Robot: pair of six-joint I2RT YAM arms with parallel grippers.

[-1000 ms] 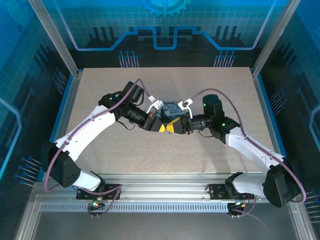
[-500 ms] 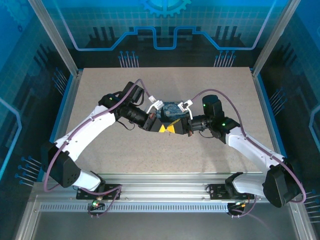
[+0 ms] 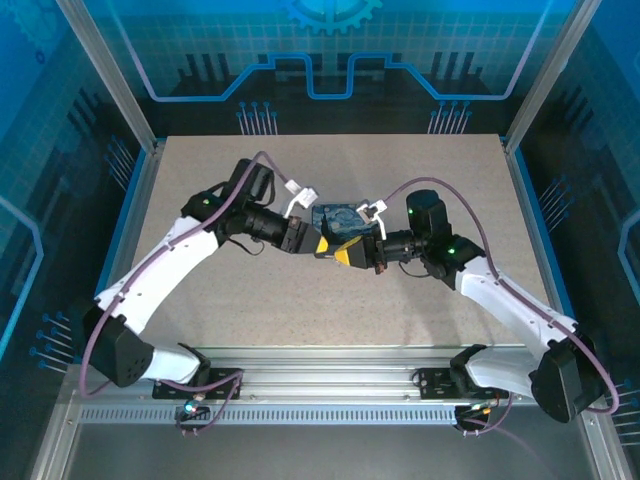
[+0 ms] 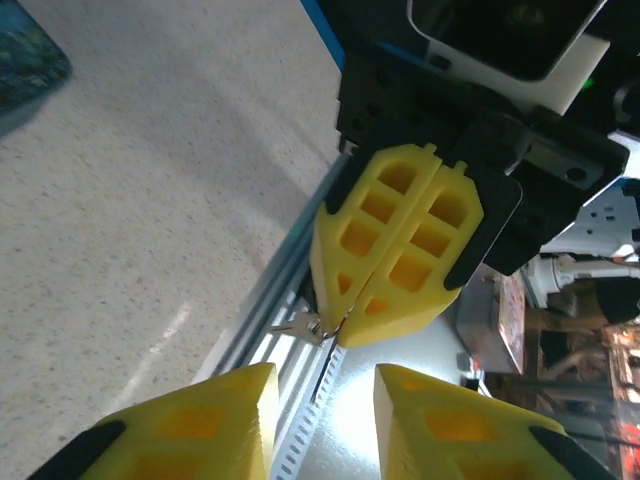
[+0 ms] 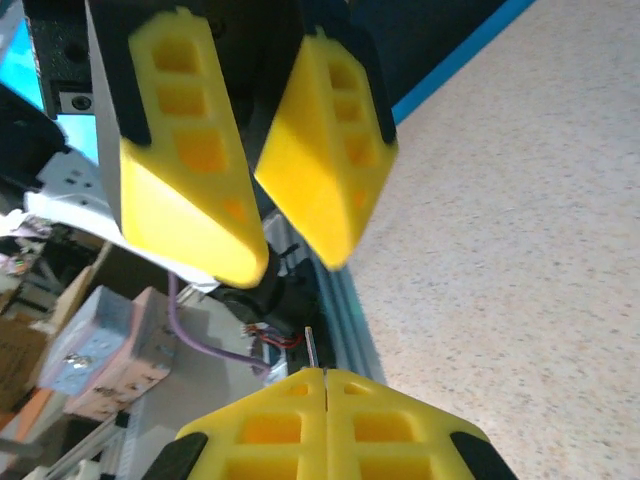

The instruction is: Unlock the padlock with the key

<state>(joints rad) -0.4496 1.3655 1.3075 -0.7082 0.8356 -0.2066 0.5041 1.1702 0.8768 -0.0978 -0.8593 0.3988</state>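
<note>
My left arm has drawn back slightly toward nine o'clock; my left gripper (image 4: 322, 388) hangs with fingers apart, empty. Toward three o'clock, my right gripper (image 4: 345, 335) pinches the key (image 4: 303, 325) at its tips. The padlock I cannot make out; unlocking, I judge, remains undone.

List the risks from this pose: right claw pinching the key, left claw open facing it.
1. The key sits at the very tips of the shut right claw, with most of it sticking out. It could twist or slip free on any contact.
2. The open left claw points tip to tip at the right one, close by. A small misalignment may knock the key or clash the fingers.
</note>
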